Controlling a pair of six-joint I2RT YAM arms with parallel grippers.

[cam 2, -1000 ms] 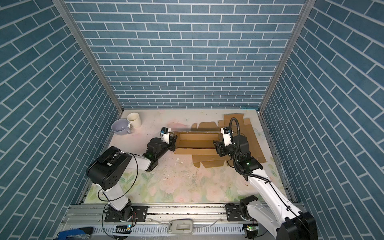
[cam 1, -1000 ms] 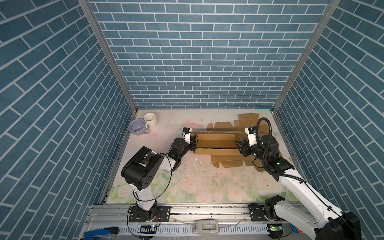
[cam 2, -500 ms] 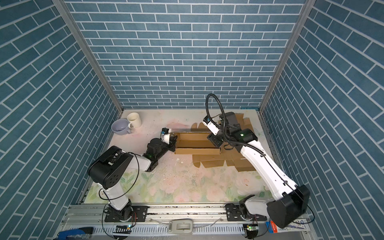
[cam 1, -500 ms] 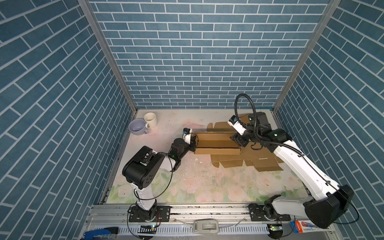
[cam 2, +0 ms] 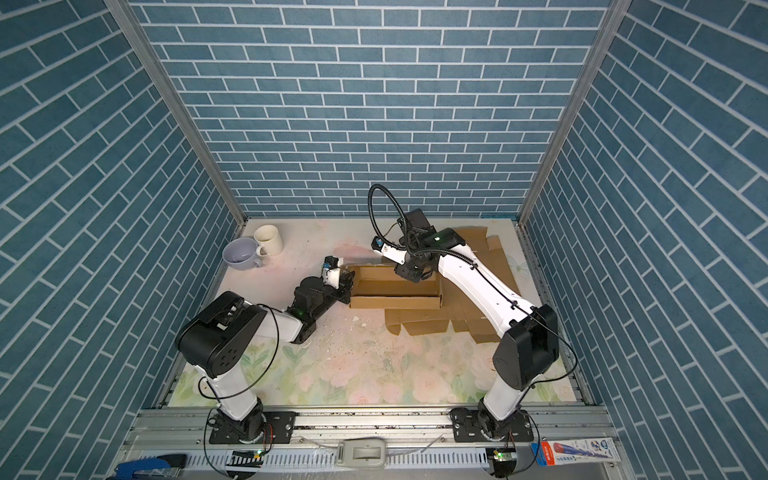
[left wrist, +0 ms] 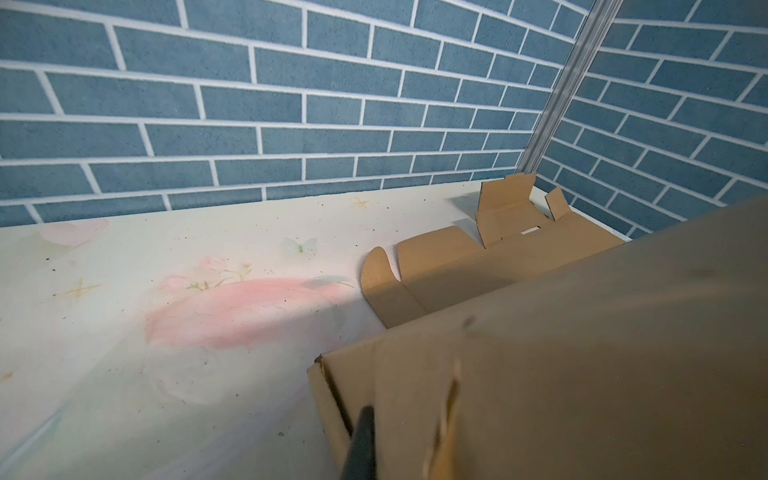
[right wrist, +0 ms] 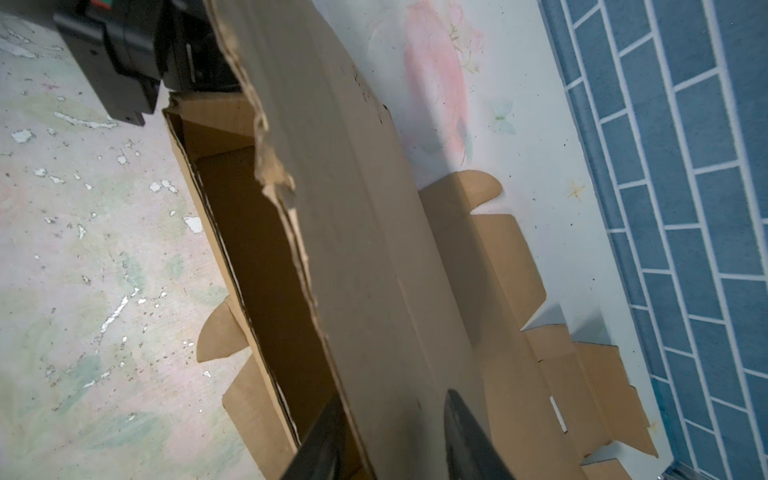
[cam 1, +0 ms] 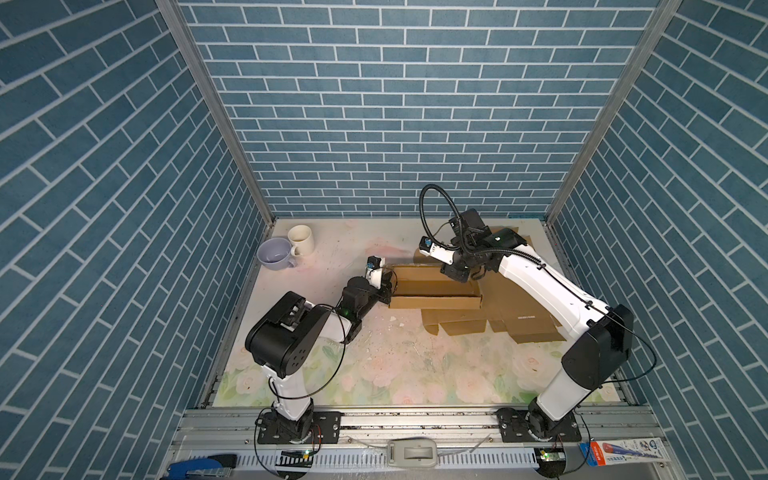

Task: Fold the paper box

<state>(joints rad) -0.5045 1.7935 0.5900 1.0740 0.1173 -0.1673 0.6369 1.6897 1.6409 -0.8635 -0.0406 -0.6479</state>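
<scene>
box [cam 1: 434, 296]: half folded, on table [cam 1: 374, 361], right of centre toward the back | left gripper [cam 1: 388, 284]: closed, pinching box's left end wall | right gripper [right wrist: 392, 403]: fingers astride back wall, grip unclear

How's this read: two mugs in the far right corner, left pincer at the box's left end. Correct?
Not the mugs: in both top views the lilac mug and cream mug stand in the far left corner. The left pincer is at the paper box's left end.
</scene>
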